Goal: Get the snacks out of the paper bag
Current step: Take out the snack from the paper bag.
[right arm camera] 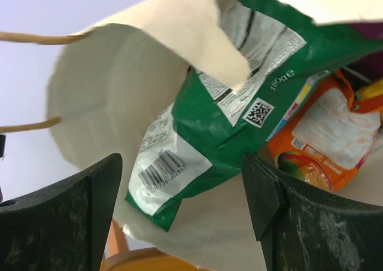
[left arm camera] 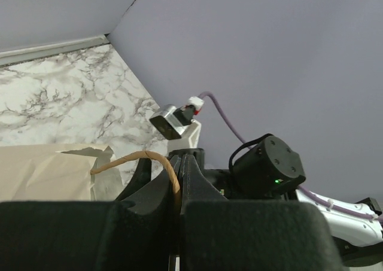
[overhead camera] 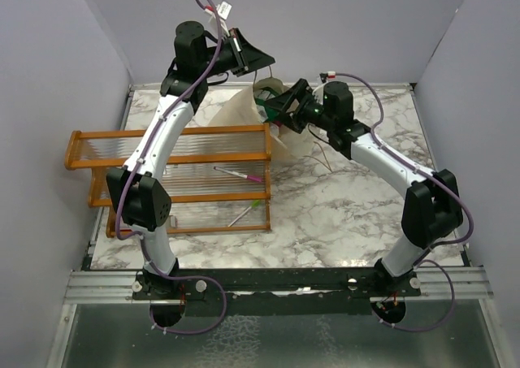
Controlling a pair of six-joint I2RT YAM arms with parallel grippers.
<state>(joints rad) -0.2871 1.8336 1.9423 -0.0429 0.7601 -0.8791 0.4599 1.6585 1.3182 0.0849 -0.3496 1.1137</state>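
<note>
**Paper bag** (overhead camera: 244, 114): cream, at the far middle of the marble table (overhead camera: 341, 214), just beside the far right corner of the orange wooden rack (overhead camera: 171, 181). Both arms reach to it.

**Left gripper** (overhead camera: 250, 55): raised above the bag's far side. The overhead view shows only its black body. The left wrist view shows the fingers (left arm camera: 194, 178) pressed together on a twine handle (left arm camera: 140, 156), whose loop arches left toward the bag's ragged rim.

**Right gripper** (overhead camera: 284, 106): at the bag's mouth. Its jaws cannot be read from above. The right wrist view shows them wide apart and holding nothing, one finger (right arm camera: 60, 217) on each side of the opening.

**Contents**, clear only in the right wrist view:
- A green-white packet (right arm camera: 209, 127) lies across the mouth with its barcode side toward the camera. Its top is partly under a curled flap of the bag's rim.
- An orange packet (right arm camera: 326, 133) sits behind it to the right, deeper in.
- A sliver of magenta shows at the upper right.

From above, only a glimpse of green shows beside the right gripper.

**Rack**: two pens lie on its slats, one pink-tipped (overhead camera: 240, 174) and one nearer (overhead camera: 242, 215).
</note>
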